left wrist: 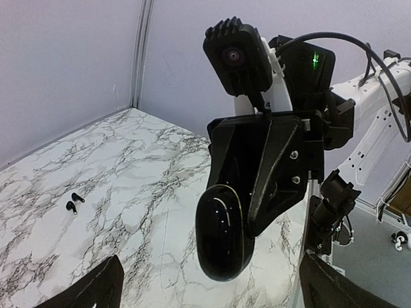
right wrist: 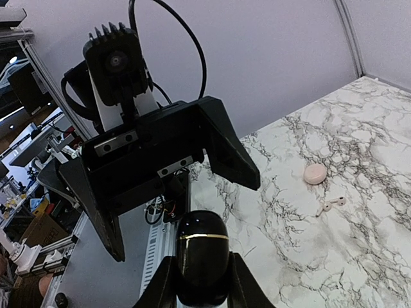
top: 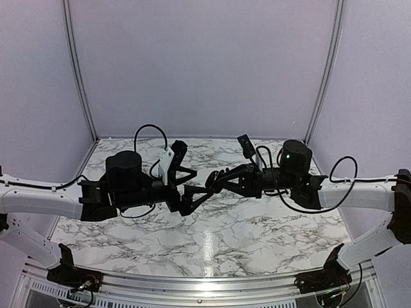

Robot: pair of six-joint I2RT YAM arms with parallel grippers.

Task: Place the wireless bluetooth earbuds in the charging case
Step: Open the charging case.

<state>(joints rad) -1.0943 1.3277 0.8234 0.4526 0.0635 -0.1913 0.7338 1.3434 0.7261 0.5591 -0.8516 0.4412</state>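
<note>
Earbuds (left wrist: 72, 203): tiny, light, slick, easily flicked; loose on the surface (right wrist: 359, 141), best pinched across the body.
Case (right wrist: 314, 173): smooth light pebble, held off the surface, in the right claw.
Right claw (right wrist: 200, 279): clamped on black pod (right wrist: 201, 250), aloft.
Left claw (right wrist: 186, 218): spread wide, empty, facing the pod.

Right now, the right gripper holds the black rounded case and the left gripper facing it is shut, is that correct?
Not quite: the left gripper is open, its fingers spread wide, as the right wrist view shows. The right gripper does hold the black rounded case.
</note>
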